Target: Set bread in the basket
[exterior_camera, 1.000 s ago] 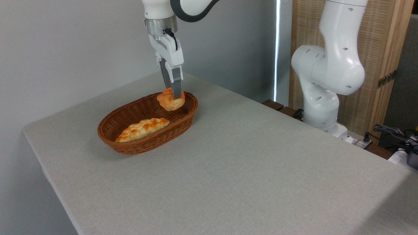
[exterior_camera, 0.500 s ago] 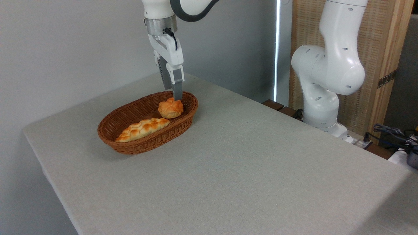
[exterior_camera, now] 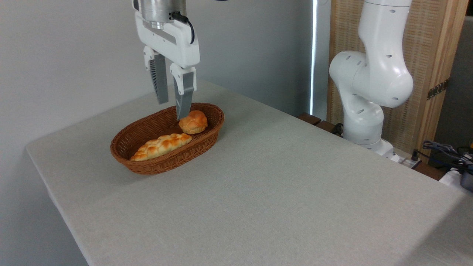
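From my seat, the basket (exterior_camera: 147, 162) sits on the table (exterior_camera: 277, 192) toward its far left. In it the bread (exterior_camera: 193, 122) lies at the right end, with the braided loaf (exterior_camera: 161, 146) to its left and nearer me. My pincer (exterior_camera: 172, 107) hangs above the basket, left of the bread. The arm's base (exterior_camera: 364, 129) stands behind the table's right edge.

Bun (exterior_camera: 193, 122): small, round, knotted, golden-orange crust; lies inside the basket (exterior_camera: 147, 167) at its far right end, resting against the wall. Free of my fingers. Basket: oval, shallow, brown wicker, upright on the table near the far left corner, long axis running along the far edge.
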{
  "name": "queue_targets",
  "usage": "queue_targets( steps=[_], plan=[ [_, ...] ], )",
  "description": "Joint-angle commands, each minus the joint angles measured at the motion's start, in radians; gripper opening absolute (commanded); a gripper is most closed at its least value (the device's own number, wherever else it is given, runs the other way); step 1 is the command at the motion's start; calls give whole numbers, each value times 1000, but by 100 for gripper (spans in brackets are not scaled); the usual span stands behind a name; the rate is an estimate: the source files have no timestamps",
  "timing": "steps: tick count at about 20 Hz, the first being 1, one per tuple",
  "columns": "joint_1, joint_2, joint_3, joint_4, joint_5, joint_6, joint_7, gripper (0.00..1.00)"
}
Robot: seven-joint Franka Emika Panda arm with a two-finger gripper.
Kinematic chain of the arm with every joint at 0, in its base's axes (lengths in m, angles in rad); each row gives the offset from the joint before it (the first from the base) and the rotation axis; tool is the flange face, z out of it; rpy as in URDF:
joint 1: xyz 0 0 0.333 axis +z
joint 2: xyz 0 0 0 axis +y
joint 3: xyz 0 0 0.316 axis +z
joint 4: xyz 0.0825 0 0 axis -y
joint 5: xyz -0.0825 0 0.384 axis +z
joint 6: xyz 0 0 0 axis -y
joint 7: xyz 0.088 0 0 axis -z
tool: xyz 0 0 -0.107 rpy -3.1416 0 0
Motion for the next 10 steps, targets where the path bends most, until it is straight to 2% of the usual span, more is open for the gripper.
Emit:
queue_targets(
  steps=[1, 3, 4, 5, 7, 10],
  plan=[
    [-9, 91, 133, 136, 12, -42, 60, 100],
    [-7, 114, 161, 174, 6, -71, 60, 100],
    [12, 131, 164, 200, 10, -106, 60, 100],
    [35, 142, 162, 223, 7, -146, 60, 100],
    [46, 156, 162, 266, 0, -198, 62, 100],
    [69, 157, 150, 268, -2, -224, 62, 100]
  ],
)
